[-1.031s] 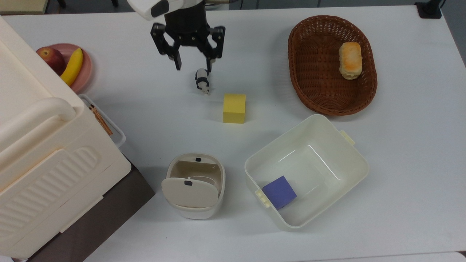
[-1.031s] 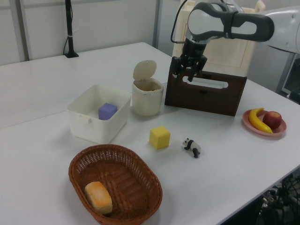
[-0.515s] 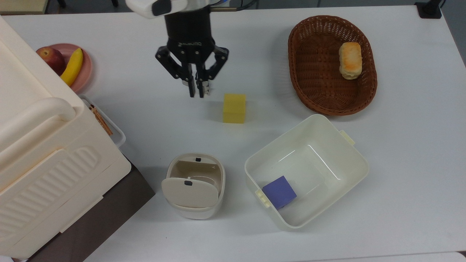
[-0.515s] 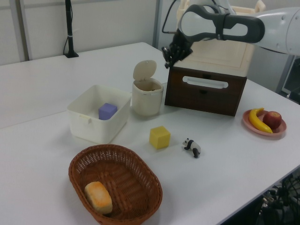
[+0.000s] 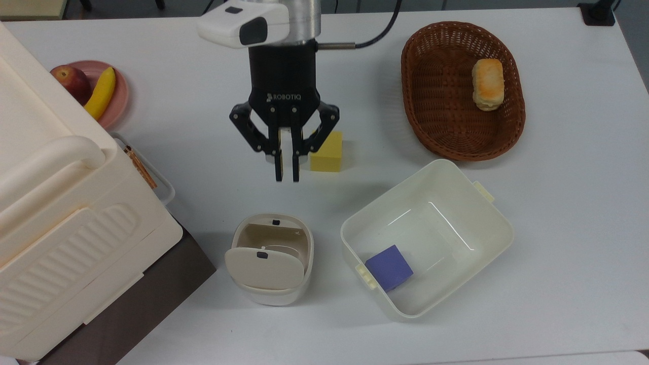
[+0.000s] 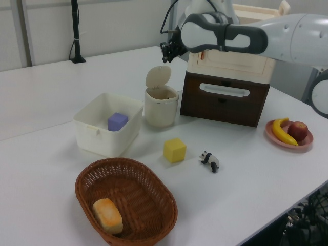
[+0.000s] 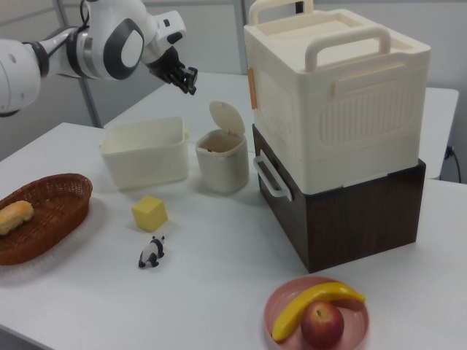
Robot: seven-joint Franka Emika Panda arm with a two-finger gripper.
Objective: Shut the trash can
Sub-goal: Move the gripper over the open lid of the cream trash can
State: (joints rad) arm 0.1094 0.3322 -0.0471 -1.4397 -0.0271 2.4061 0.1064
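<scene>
The trash can (image 5: 271,284) is a small cream bin near the table's front. Its beige lid (image 5: 263,267) with a black button stands up on its hinge, leaving the mouth open. In the left view the trash can (image 6: 161,106) has its lid (image 6: 157,77) upright, and the right view shows the same trash can (image 7: 222,162). My gripper (image 5: 286,175) hangs partly open and empty above the table, between the yellow cube and the can. In the left view the gripper (image 6: 166,50) is above and just behind the raised lid. The gripper (image 7: 188,80) hovers at the right view's upper left of the can.
A yellow cube (image 5: 326,151) lies on the table. A lidless cream tub (image 5: 441,238) holding a purple cube (image 5: 389,267) stands beside the can. A brown basket (image 5: 446,91) holds bread (image 5: 488,84). A toy panda (image 6: 210,161), a fruit plate (image 5: 119,96) and a big cream box (image 5: 61,213) are nearby.
My gripper went from open over the panda to partly open, and moved toward the trash can and higher. The can and lid have not moved.
</scene>
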